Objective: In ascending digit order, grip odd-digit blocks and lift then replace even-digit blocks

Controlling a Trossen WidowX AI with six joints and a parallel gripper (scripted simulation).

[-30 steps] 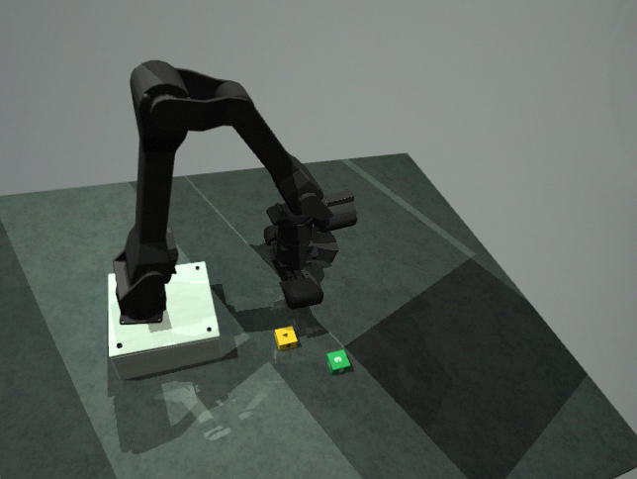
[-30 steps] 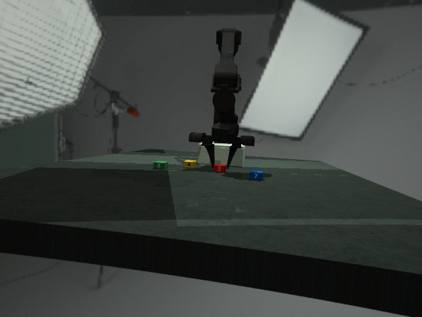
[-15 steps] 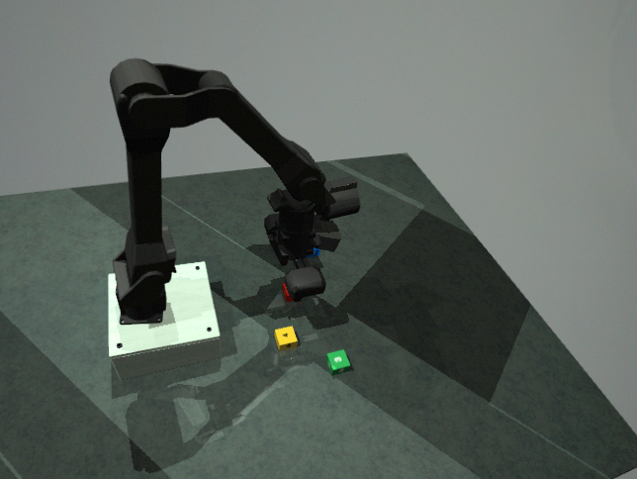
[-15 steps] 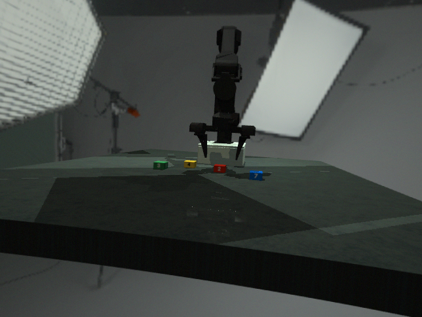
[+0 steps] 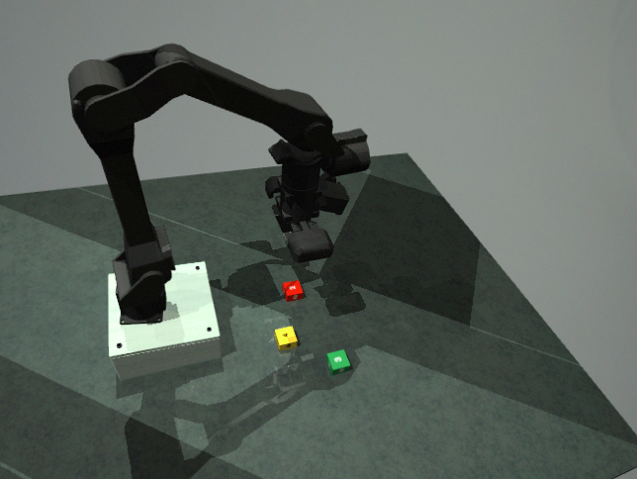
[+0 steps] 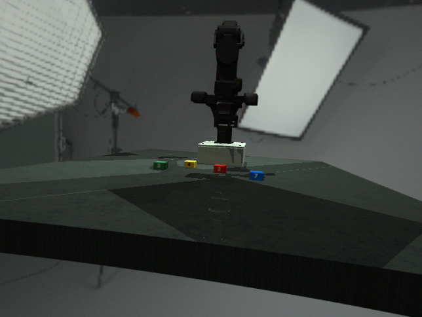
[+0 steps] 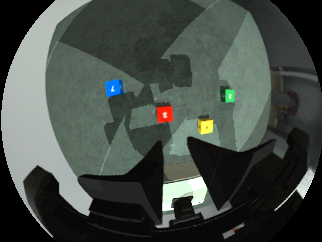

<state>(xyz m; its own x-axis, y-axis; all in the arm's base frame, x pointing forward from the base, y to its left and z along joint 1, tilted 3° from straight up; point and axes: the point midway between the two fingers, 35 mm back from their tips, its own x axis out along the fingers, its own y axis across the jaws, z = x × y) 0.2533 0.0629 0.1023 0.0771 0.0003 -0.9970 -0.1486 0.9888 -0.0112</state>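
There were four blocks on the table (image 5: 437, 401) (image 6: 85, 204) (image 7: 210, 40), one red, one yellow, one green and one blue; the exterior view showed all four, and so did the wrist view; the top view showed three, with blue out of sight there. Four digits were readable, two even and two odd: 2 on red (image 5: 293, 291) (image 6: 219, 168) (image 7: 164, 114), 3 on green (image 5: 338, 362) (image 6: 160, 165) (image 7: 229, 95), 4 on yellow (image 5: 285, 337) (image 6: 189, 164) (image 7: 205, 126) and 7 on blue (image 6: 255, 175) (image 7: 114, 88).

There was one arm (image 5: 227, 97) (image 6: 227, 51) with one gripper (image 5: 284, 232) (image 6: 225, 124) (image 7: 174, 142); its two fingers stood part-way apart, with a modest gap between the tips; they pinched nothing and touched no block, and the whole gripper hung well above the table.

All four blocks sat flat on the table, each apart from the others; red lay between yellow and blue, and green lay beyond yellow on the side away from red; in the top view yellow was the nearest block to the one pale base (image 5: 195, 293) (image 6: 218, 154) (image 7: 172, 190) under the arm. Two bright panels (image 6: 40, 61) (image 6: 306, 68) stood in the background; one light stand (image 6: 115, 129) showed between them, blurred.
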